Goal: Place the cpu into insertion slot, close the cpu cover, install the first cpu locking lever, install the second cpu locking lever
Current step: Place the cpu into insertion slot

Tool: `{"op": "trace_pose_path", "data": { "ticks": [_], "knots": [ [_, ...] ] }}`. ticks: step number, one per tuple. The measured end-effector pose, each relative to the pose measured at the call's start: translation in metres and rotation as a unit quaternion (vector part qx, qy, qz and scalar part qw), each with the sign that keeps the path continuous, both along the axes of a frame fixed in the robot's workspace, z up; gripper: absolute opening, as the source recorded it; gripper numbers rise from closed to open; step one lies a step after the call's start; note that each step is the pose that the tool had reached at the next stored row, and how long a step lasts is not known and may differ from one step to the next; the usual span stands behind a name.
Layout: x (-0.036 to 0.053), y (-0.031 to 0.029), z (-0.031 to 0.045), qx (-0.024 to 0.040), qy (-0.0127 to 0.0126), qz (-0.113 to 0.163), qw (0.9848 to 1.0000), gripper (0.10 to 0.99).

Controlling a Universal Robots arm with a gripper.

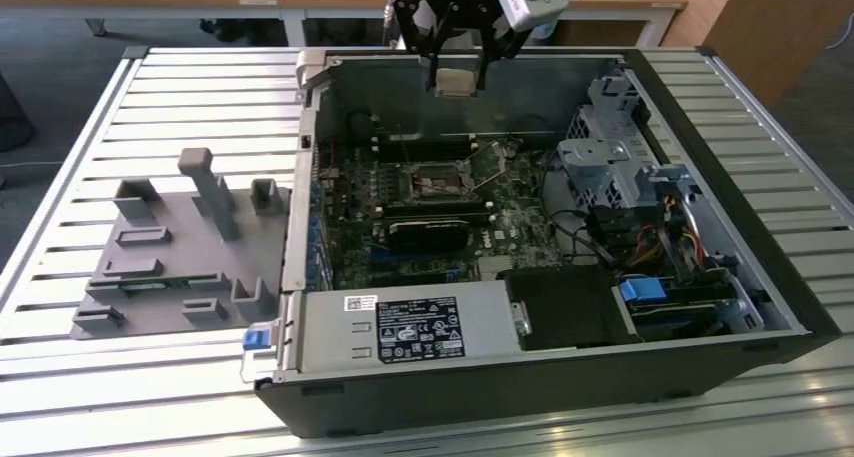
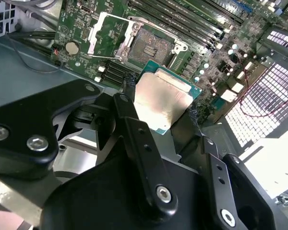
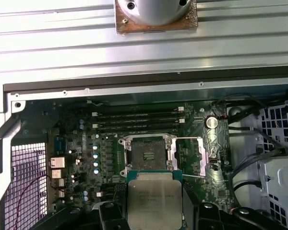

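- Gripped firmly between the fingers of the hand [image 1: 454, 75]: the cpu [image 2: 163, 98], clamped by two opposite edges, pale metal face turned toward the second wrist view.
- Carried high over the open computer case [image 1: 787, 307], near its far wall in the exterior view, well apart from the green board [image 2: 74, 24] below.
- No contact with the insertion slot [image 3: 146, 154]. It lies bare in both wrist views, dark centre exposed, nothing seated in it.
- Lined up roughly with the slot, to judge from the first wrist view, where the chip's edge sits just short of the socket's rim. How much height separates the two is hard to tell.
- Swung open and off to one side of the socket: the cpu cover [image 3: 203, 158], a thin silvery frame, not lying over the slot.
- Released, by the look of it: the locking levers [image 2: 103, 56], thin rods beside the cover. Exact resting place of each hard to make out.
- Judged early in the task: chip picked up and brought over the case, nothing more.
- Left undone, as far as can be seen: seating the chip, closing the cover, fastening both levers.
- Underneath it all, a slatted bench [image 1: 200, 97], with a grey fixture tray [image 1: 174, 257] beside the case on the exterior view's left.
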State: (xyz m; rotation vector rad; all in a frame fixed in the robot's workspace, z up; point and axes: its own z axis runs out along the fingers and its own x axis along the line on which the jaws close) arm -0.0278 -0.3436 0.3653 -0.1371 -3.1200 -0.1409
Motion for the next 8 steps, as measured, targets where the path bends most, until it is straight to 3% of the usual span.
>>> {"op": "trace_pose_path", "data": {
  "ticks": [8],
  "knots": [
    [-0.0001, 0.0000, -0.0002, 0.0000, 0.0000, -0.013, 0.9999, 0.541]
  ]
}}
